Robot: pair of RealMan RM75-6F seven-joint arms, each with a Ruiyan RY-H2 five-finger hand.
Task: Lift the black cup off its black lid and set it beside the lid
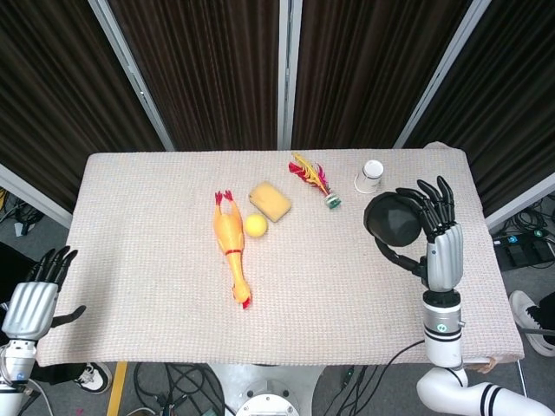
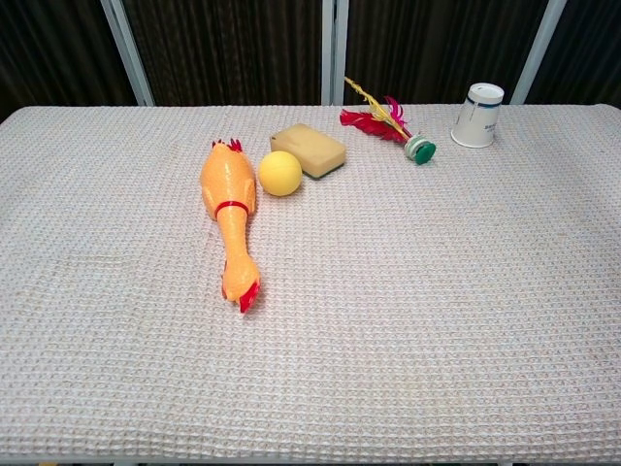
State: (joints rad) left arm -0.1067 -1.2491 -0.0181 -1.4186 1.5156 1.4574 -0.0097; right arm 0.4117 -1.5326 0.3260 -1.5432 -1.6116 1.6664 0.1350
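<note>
My right hand (image 1: 440, 232) holds the black cup (image 1: 395, 220) high above the table's right side, fingers spread along its far side and a dark thumb curving under it. The cup looks large in the head view, close to the camera. The chest view shows neither the cup nor the right hand. I cannot make out a separate black lid in either view. My left hand (image 1: 33, 296) hangs open off the table's left front corner, holding nothing.
On the woven cloth (image 2: 408, 320) lie a rubber chicken (image 2: 229, 215), a yellow ball (image 2: 279, 173), a sponge (image 2: 309, 149) and a feathered shuttlecock (image 2: 388, 121). A white paper cup (image 2: 477, 115) stands upside down at the back right.
</note>
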